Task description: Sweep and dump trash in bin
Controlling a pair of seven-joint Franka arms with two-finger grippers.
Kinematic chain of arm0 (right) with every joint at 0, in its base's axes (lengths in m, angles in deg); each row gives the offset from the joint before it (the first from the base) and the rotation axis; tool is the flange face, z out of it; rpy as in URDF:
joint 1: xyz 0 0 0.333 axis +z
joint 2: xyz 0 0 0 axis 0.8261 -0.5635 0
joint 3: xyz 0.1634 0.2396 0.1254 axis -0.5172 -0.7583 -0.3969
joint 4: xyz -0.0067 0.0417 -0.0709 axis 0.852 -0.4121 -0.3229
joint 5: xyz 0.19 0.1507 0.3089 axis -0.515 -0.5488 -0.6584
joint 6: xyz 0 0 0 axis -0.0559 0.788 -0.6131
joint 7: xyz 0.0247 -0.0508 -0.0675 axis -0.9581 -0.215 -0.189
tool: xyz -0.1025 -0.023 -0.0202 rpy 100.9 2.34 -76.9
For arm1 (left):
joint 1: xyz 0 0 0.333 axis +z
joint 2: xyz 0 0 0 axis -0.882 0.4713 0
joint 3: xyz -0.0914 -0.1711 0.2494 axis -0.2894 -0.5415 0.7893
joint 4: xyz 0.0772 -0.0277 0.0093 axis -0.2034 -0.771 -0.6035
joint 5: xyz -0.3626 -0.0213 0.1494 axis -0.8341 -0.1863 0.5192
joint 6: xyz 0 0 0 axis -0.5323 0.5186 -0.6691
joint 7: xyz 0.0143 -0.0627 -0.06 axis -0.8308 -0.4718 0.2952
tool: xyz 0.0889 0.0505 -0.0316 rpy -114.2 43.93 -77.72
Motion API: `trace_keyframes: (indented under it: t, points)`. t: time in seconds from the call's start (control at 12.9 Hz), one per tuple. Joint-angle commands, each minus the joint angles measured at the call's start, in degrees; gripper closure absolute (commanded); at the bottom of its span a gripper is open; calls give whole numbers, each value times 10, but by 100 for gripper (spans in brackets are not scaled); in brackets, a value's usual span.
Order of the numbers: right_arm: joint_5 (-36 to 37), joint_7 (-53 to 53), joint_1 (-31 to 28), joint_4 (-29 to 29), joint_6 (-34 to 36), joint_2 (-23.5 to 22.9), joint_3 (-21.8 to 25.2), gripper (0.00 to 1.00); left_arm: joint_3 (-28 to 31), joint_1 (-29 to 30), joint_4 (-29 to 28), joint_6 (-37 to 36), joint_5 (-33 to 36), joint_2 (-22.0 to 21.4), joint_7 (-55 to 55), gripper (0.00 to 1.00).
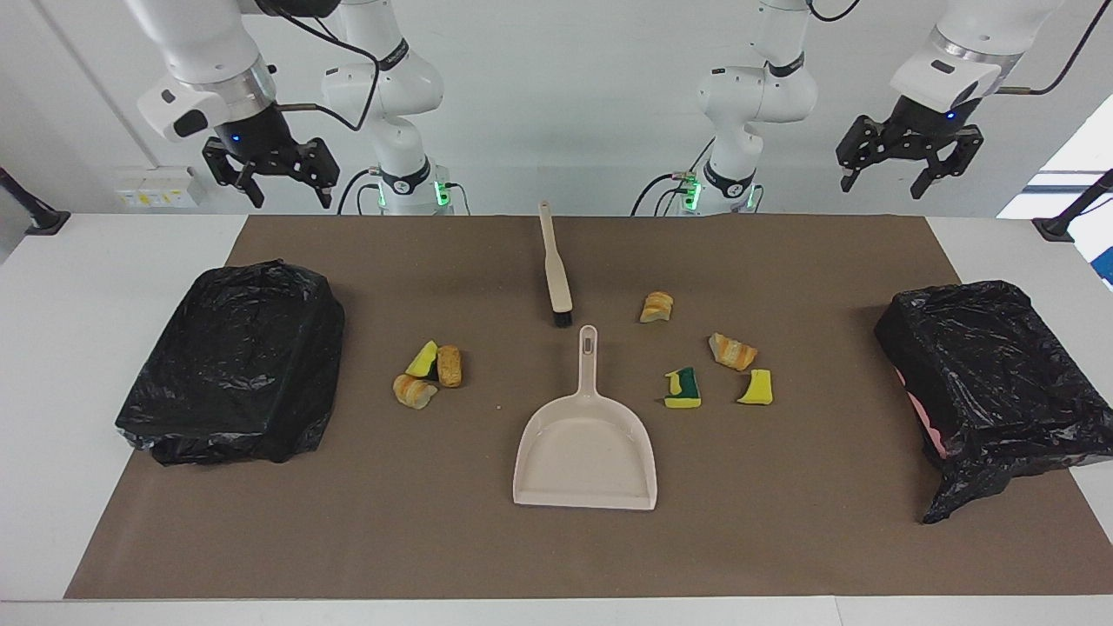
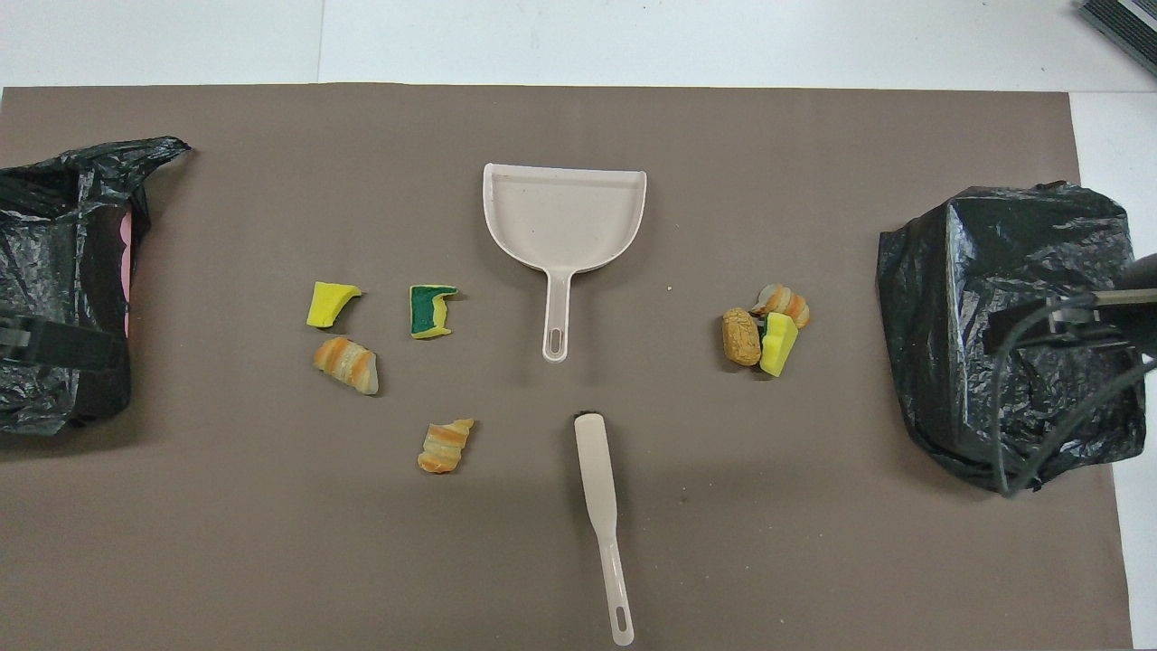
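Trash [image 1: 735,351] [image 2: 345,363]: seven small sponge scraps on the brown mat [image 1: 522,539] [image 2: 723,561], in two clusters flanking the dustpan. Four lie toward my left arm's end: two orange-tan streaked, one yellow, one green-and-yellow. Three touching pieces [image 1: 428,376] [image 2: 766,332] lie toward my right arm's end: streaked, yellow, tan.

Beige dustpan [image 1: 584,448] [image 2: 565,217]: mid-counter, handle pointing toward me, pan empty.

Beige brush [image 1: 555,269] [image 2: 601,515]: nearer me, bristles just short of the dustpan handle.

Two bins lined with black bags, one at each end [image 1: 235,361] [image 2: 1008,330] and [image 1: 991,382] [image 2: 59,280]; the latter shows pink at its rim and is cut off overhead.

My left jaws [image 1: 909,161] and right jaws [image 1: 271,169]: raised above the two bins, both spread, holding nothing.
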Motion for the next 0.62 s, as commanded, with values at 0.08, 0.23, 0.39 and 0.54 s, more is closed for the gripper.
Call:
trace_keyframes:
  t: [0.08,0.23,0.39,0.54]
  points:
    - [-13,50,35,8,-48,-69,-1,0,0,-106,-140,70,3,-69,133,0]
    - [-45,77,36,12,-80,-104,-4,0,0,-172,-207,112,1,-88,211,0]
    - [-64,114,60,12,-114,-145,-5,0,0,-235,-254,165,-6,-90,294,0]
    - [-93,163,71,24,-142,-183,-5,0,0,-296,-297,224,-6,-88,371,0]
